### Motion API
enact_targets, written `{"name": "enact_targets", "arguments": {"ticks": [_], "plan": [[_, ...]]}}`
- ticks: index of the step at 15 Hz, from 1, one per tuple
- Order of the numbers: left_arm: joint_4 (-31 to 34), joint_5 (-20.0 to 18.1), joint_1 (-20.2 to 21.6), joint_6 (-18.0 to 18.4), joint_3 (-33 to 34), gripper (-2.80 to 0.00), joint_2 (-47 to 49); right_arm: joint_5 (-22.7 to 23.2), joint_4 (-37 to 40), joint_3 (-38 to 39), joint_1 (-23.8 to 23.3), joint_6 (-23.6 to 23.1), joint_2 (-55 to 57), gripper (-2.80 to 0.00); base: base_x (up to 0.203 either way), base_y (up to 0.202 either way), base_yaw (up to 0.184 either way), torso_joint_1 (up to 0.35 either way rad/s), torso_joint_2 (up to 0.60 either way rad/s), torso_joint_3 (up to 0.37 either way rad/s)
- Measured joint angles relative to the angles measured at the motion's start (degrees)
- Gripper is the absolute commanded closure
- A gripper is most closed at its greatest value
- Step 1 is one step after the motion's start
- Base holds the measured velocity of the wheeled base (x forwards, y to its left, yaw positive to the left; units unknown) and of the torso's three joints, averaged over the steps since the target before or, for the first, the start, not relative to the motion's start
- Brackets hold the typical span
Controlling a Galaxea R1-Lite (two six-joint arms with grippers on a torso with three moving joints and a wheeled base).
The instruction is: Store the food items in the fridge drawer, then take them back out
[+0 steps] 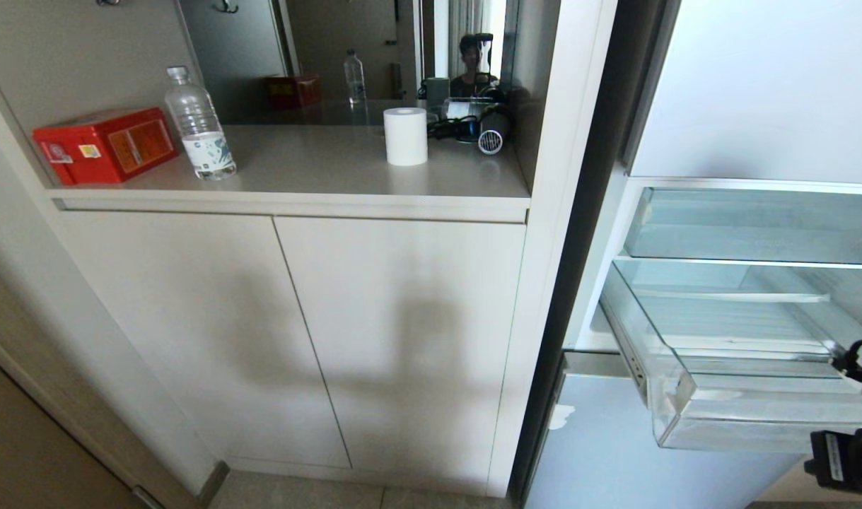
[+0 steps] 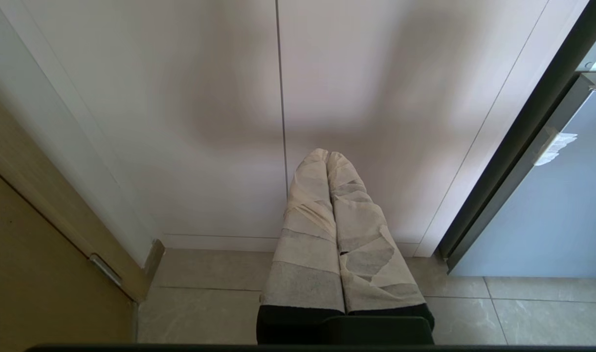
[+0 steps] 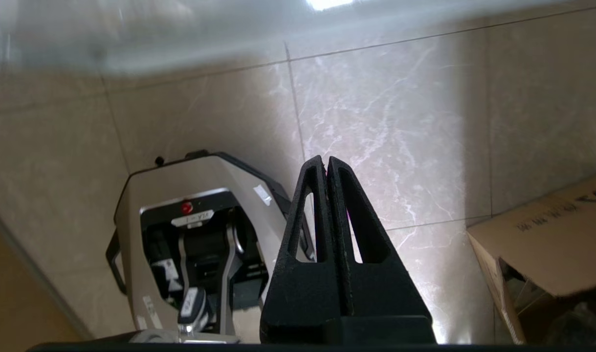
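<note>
Fridge (image 1: 756,92) is standing open, its fridge drawer (image 1: 749,403) jutting out empty; fruit isn't showing anywhere. That clear plastic is looking light, slick, brittle—best gripped at the front lip. Right gripper (image 3: 325,164) and left gripper (image 2: 327,156) are hanging with jaws together.

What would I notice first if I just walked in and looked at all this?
Probably the clear fridge drawer, pulled out on the right of the head view with nothing visible inside it. Next, the things on the counter to the left: a red box, a water bottle and a white paper roll. The right gripper hangs shut over the floor tiles, holding nothing.
</note>
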Motion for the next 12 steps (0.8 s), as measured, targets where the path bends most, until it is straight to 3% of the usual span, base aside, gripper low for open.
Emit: {"name": "enact_targets", "arguments": {"ticks": [4, 8, 12], "plan": [[0.0, 0.0, 0.0, -0.02, -0.01, 0.0, 0.0, 3.49, -5.98, -7.54, 0.11, -1.19, 15.67, 0.0, 0.0, 0.0, 0.0, 0.0, 0.0, 0.0], [0.0, 0.0, 0.0, 0.0, -0.01, 0.0, 0.0, 6.04, -19.75, -13.97, 0.22, -1.35, 28.49, 0.0, 0.0, 0.0, 0.0, 0.0, 0.0, 0.0], [0.0, 0.0, 0.02, -0.02, 0.0, 0.0, 0.0, 10.48, -23.44, -24.52, 0.26, 2.63, 37.4, 0.0, 0.0, 0.0, 0.0, 0.0, 0.0, 0.0]]}}
